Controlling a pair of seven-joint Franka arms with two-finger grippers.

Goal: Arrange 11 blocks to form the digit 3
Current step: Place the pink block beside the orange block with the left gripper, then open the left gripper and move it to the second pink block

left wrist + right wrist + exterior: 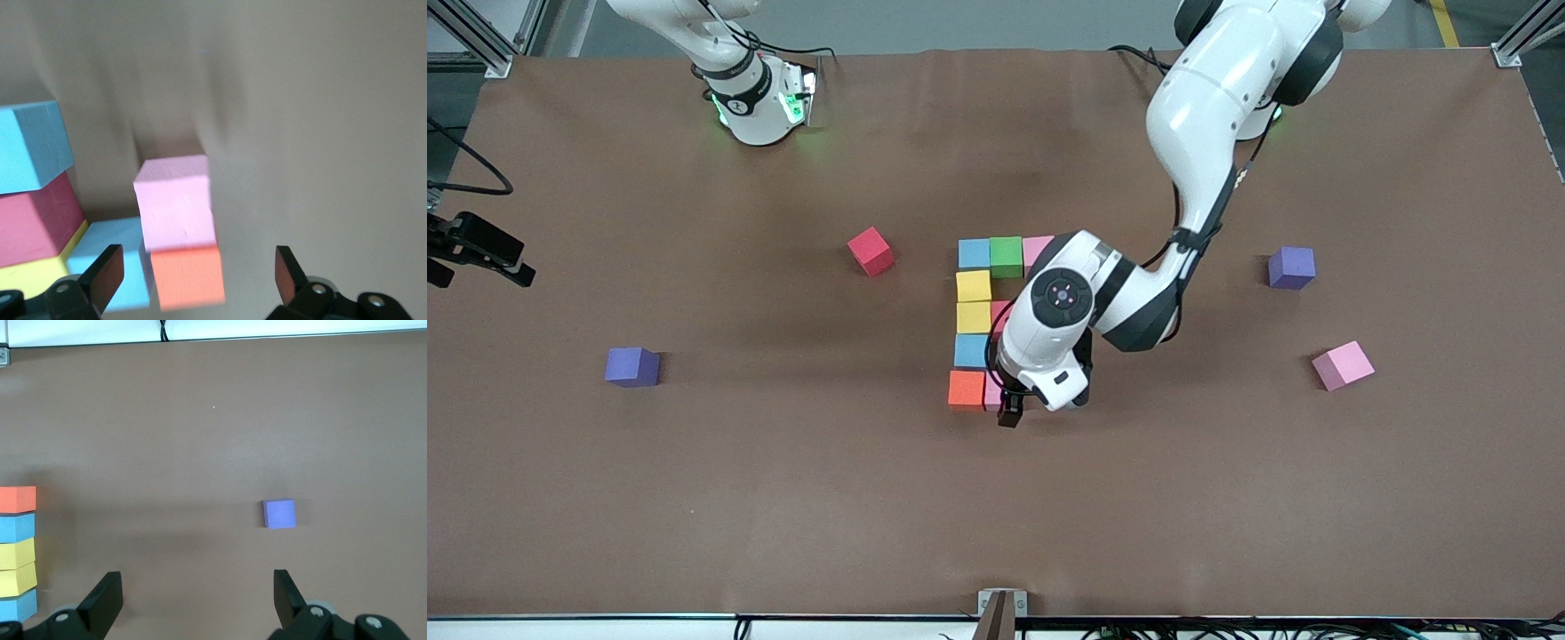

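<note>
The digit 3 (989, 322) stands partly built at frame centre in the front view: a row of light blue, green and pink cubes at its top, a column of 2 yellow cubes and 1 light blue below, and an orange cube (966, 388) touching a pink cube (175, 200) at the bottom.

The left gripper (193, 277) sits just above that pink cube, jaws spread wide and holding nothing.

The right gripper (197, 597) waits at far left, fully open and empty.

4 blocks lie loose: the red cube (871, 251) at centre left, a purple cube at left, and a purple cube and another pink cube (1343, 365) at right.

Handling: the cubes appear light, matte and non-slip. Grip 2 opposite flat faces, squarely, at mid-height.
</note>
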